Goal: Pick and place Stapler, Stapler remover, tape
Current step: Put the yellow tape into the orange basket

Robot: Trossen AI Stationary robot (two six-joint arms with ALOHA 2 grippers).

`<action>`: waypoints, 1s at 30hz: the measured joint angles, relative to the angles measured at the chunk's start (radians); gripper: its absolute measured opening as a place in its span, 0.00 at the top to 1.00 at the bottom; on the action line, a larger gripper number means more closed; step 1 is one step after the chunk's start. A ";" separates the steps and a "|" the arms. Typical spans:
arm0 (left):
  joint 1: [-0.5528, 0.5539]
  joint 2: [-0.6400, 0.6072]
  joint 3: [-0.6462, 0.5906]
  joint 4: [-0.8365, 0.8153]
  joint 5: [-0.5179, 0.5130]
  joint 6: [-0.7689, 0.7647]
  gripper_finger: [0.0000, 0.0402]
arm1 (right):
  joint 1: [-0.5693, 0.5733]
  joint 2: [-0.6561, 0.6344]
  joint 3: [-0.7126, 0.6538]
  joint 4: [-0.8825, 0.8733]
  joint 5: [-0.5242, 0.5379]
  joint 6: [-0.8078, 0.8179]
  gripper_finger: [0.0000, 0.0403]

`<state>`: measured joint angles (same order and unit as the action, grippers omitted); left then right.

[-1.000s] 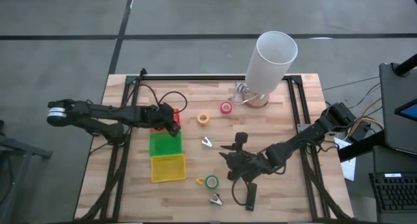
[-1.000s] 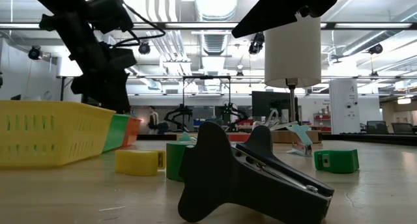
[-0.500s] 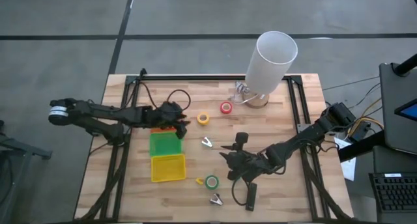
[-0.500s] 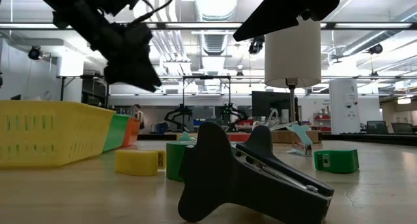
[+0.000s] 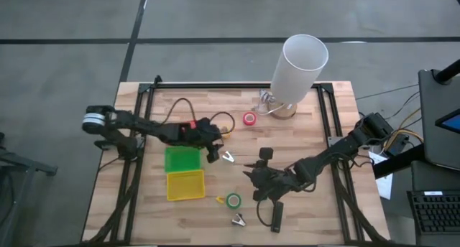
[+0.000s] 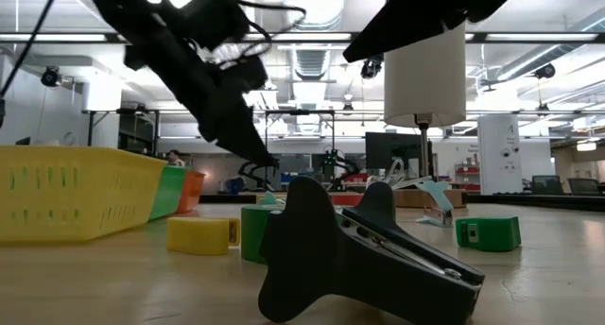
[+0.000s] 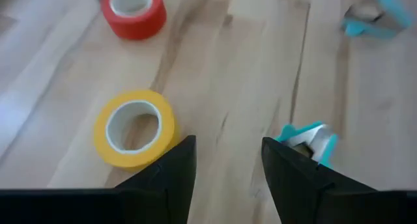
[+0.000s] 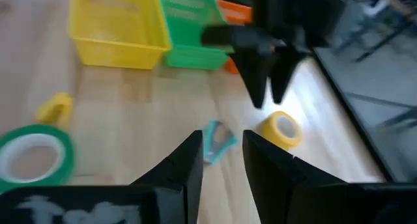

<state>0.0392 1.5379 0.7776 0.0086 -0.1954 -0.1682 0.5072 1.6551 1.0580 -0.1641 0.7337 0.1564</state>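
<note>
The stapler (image 5: 276,217) lies on the table (image 5: 338,118) near its front edge, just in front of the right gripper (image 5: 260,181), which is held well above the table with jaws slightly apart, holding nothing. The tape rolls are all loose: yellow tape (image 7: 134,127) beside the left gripper (image 5: 213,154), red tape (image 5: 249,118) farther back, green tape (image 5: 233,200) near the yellow tray (image 5: 185,185). The left jaws are spread and empty above the yellow roll. The yellow and green trays (image 5: 182,160) look empty, so nearly everything seems left to sort.
</note>
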 joint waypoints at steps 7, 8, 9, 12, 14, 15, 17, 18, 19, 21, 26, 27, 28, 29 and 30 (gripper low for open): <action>0.003 0.107 0.114 -0.056 -0.014 0.090 0.56 | -0.001 0.000 -0.013 -0.016 -0.088 0.050 0.86; 0.004 0.111 0.126 -0.073 -0.015 0.096 0.56 | -0.001 -0.002 -0.016 -0.019 -0.099 0.056 0.90; 0.005 0.113 0.136 -0.082 -0.021 0.102 0.56 | -0.001 -0.005 -0.019 -0.019 -0.117 0.060 0.94; 0.005 0.108 0.148 -0.102 -0.076 0.126 0.56 | -0.004 -0.026 -0.038 -0.012 -0.157 0.079 0.97; 0.008 0.102 0.148 -0.119 -0.102 0.147 0.56 | -0.006 -0.047 -0.063 0.000 -0.169 0.079 0.98; 0.011 0.101 0.148 -0.121 -0.105 0.152 0.56 | -0.009 -0.060 -0.080 0.009 -0.172 0.078 0.98; 0.022 0.100 0.148 -0.118 -0.104 0.153 0.56 | -0.024 -0.095 -0.122 0.052 -0.208 0.073 0.98; 0.027 0.100 0.148 -0.119 -0.098 0.153 0.56 | -0.033 -0.114 -0.147 0.082 -0.243 0.072 0.98; 0.032 0.102 0.148 -0.119 -0.091 0.154 0.56 | -0.045 -0.134 -0.176 0.121 -0.283 0.072 0.98; 0.040 0.105 0.148 -0.121 -0.082 0.174 0.56 | -0.067 -0.170 -0.244 0.232 -0.381 0.048 0.98; 0.058 0.107 0.147 -0.135 -0.068 0.198 0.56 | -0.105 -0.270 -0.421 0.499 -0.522 0.027 0.98; 0.061 0.107 0.147 -0.138 -0.064 0.199 0.56 | -0.107 -0.290 -0.450 0.525 -0.522 0.026 0.98; 0.064 0.107 0.147 -0.140 -0.063 0.199 0.56 | -0.110 -0.309 -0.475 0.547 -0.522 0.025 0.98; 0.067 0.107 0.145 -0.140 -0.063 0.200 0.56 | -0.113 -0.332 -0.500 0.565 -0.521 0.024 0.98; 0.071 0.107 0.143 -0.141 -0.062 0.200 0.56 | -0.117 -0.357 -0.522 0.571 -0.520 0.024 0.98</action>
<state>0.1098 1.6451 0.9204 -0.1320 -0.2574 0.0321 0.3906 1.2985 0.5365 0.4074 0.2140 0.1805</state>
